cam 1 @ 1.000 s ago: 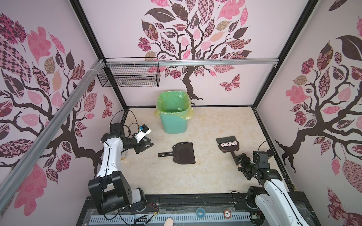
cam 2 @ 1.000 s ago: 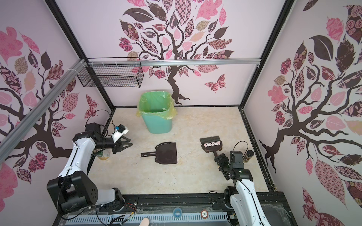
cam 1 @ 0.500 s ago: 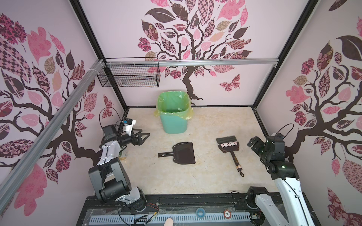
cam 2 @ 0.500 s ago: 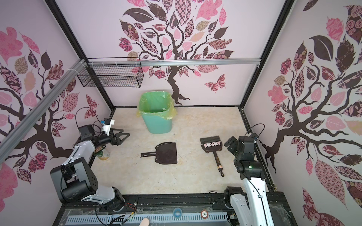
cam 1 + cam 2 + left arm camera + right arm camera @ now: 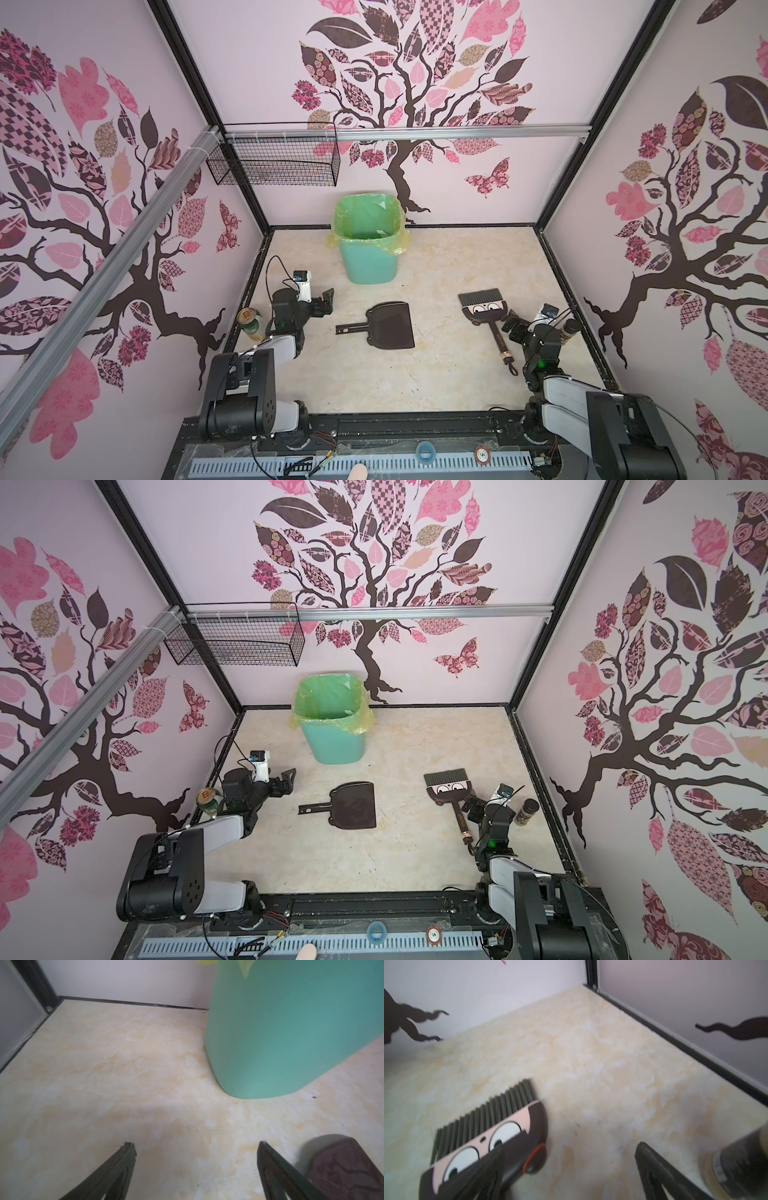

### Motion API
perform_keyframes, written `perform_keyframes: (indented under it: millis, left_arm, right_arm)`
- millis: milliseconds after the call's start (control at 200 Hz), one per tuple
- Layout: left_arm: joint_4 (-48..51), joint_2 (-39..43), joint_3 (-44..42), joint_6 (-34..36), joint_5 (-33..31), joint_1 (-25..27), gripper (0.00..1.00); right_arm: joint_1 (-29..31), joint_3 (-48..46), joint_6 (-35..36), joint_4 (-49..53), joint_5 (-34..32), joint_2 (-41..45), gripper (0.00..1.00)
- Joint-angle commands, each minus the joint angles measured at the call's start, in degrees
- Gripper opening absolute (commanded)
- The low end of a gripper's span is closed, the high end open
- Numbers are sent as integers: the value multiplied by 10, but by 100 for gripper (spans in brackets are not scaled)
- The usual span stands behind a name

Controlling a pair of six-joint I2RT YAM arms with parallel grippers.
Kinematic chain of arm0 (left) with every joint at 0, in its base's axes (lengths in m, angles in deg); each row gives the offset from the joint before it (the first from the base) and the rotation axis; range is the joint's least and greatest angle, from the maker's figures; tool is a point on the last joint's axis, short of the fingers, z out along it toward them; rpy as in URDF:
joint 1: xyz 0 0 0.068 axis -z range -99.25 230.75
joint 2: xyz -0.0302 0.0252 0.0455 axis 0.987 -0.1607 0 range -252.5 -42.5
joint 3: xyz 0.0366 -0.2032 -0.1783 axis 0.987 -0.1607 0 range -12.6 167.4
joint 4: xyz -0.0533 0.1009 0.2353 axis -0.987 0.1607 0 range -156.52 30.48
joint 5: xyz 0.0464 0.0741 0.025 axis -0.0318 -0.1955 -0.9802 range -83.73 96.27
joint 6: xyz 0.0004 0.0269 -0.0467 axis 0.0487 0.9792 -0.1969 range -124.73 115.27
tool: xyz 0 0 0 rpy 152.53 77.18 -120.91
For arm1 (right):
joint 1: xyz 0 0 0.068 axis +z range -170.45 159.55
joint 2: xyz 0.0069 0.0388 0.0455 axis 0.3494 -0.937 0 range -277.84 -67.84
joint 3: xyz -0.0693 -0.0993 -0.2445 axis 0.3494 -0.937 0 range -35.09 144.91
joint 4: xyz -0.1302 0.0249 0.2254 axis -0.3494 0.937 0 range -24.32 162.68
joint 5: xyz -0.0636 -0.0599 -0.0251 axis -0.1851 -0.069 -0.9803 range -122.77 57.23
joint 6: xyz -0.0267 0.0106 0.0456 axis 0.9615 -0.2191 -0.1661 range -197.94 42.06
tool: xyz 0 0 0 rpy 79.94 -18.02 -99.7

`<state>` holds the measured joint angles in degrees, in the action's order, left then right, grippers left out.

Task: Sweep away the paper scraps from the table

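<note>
**Top views and wrist cameras: both grippers spread, tools lying free on the table**

Top views: in both top views the table (image 5: 457, 257) (image 5: 415, 737) carries a green bin (image 5: 370, 262) (image 5: 336, 742) at the far side, left of centre. A small pale piece (image 5: 381, 233), too small to identify, lies inside its liner. A dark dustpan (image 5: 390, 324) (image 5: 353, 806) lies flat in the middle, handle pointing left. A brush (image 5: 484, 309) (image 5: 451, 789) lies to its right, bristles far, handle near. The left gripper (image 5: 326, 301) (image 5: 286, 781) hangs left of the dustpan, jaws apart and empty, with a can (image 5: 251, 322) at the left edge behind it. The right gripper (image 5: 513, 326) (image 5: 473, 806) sits just right of the brush handle, jaws apart, with a small jar (image 5: 568, 328) near the right edge.

Left wrist: the left gripper (image 5: 195, 1143) shows both fingers (image 5: 116, 1169) wide apart over bare table (image 5: 124, 1064). The bin (image 5: 291, 1032) stands ahead, and a blurred dark brown shape (image 5: 342, 1167) lies just beside one finger.

Right wrist: the right gripper (image 5: 569, 1146) is spread, with bare table between its fingers. One finger overlaps the brush (image 5: 488, 1136) head; contact cannot be told. The jar (image 5: 741, 1157) is blurred beside the other.
</note>
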<state>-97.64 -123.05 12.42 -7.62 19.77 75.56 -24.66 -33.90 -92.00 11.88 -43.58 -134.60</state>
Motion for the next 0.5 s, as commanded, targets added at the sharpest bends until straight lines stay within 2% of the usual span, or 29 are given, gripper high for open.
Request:
perform_keyframes:
  millis: [0,65,120,260,365,405,450,475,495]
  left_arm:
    - [-13,-11,19,-24,-59,-5,97]
    - [-27,3,3,-19,-57,-3,98]
    - [-39,12,-9,-23,-65,-2,98]
    - [-45,9,-8,-15,-78,2,98]
    - [-59,6,-11,18,-71,16,98]
    - [-112,-16,-21,30,-96,25,98]
    - [-171,-78,-27,34,-91,23,98]
    - [-240,-109,-30,28,-104,28,98]
    - [-235,-102,-37,28,-108,29,98]
  right_arm:
    - [1,25,7,-200,-19,-86,100]
    - [8,37,15,-267,-19,-167,100]
    - [32,40,50,-326,-21,-210,100]
    - [67,67,82,-281,-63,-222,100]
    - [68,111,80,-186,-59,-214,100]
    - [68,126,80,-155,-57,-215,100]
    - [69,135,82,-142,-51,-218,100]
    - [69,136,84,-143,-50,-220,100]
    - [69,135,84,-145,-50,-220,100]
